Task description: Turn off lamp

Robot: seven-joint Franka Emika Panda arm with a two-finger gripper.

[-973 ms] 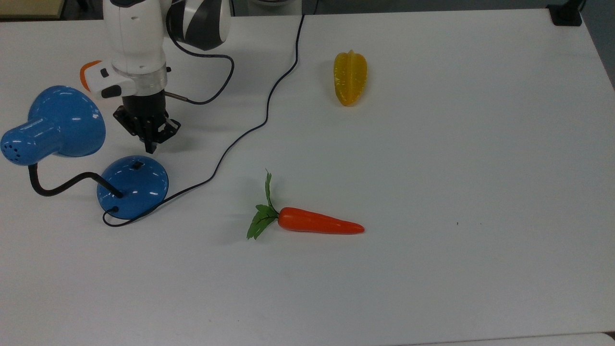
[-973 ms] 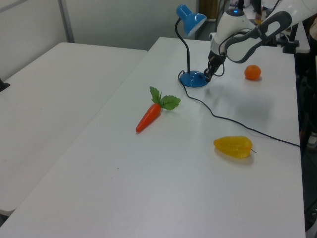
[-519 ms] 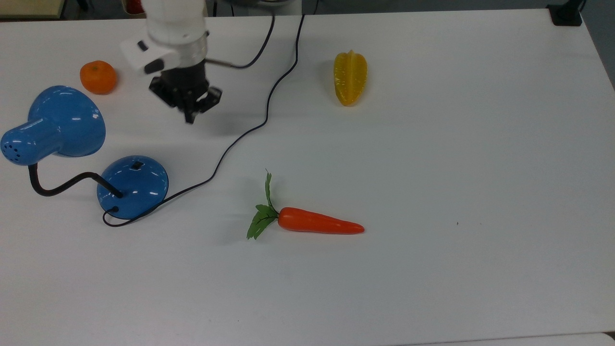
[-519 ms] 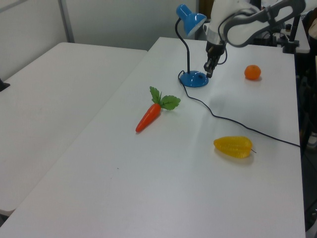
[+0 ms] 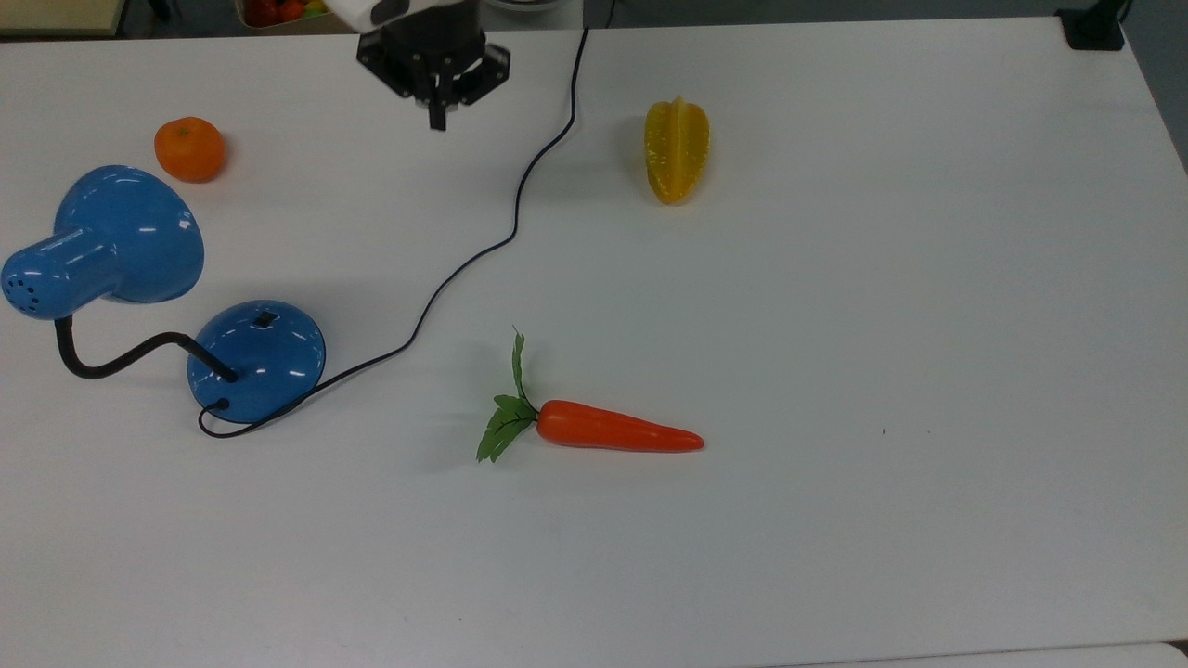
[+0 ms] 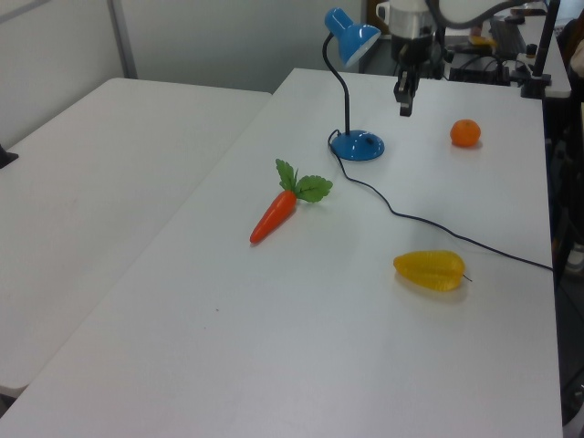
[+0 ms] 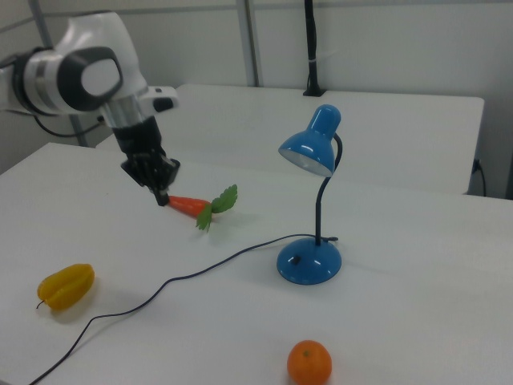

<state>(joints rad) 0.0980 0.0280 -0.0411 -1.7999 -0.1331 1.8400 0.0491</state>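
Note:
The glossy blue lamp (image 5: 121, 237) stands at the top view's left, its bell shade bent over on a black neck. A small black switch (image 5: 265, 319) sits on its round base (image 5: 257, 357). In the right view the shade (image 7: 311, 148) faces down and I see no glow under it. My gripper (image 5: 435, 119) hangs shut with nothing in it at the top view's upper edge, well away from the base. In the left view the gripper (image 6: 404, 108) hovers above the table to the right of the lamp base (image 6: 358, 144).
The lamp's black cord (image 5: 520, 186) snakes from the base to the table's far edge. A tangerine (image 5: 189, 148) lies near the shade. A yellow starfruit (image 5: 677, 150) and a toy carrot (image 5: 617, 429) lie mid-table.
My gripper has lifted from just above the lamp base's switch and drawn back toward the top view's upper right, uncovering the tangerine. The lamp has not moved.

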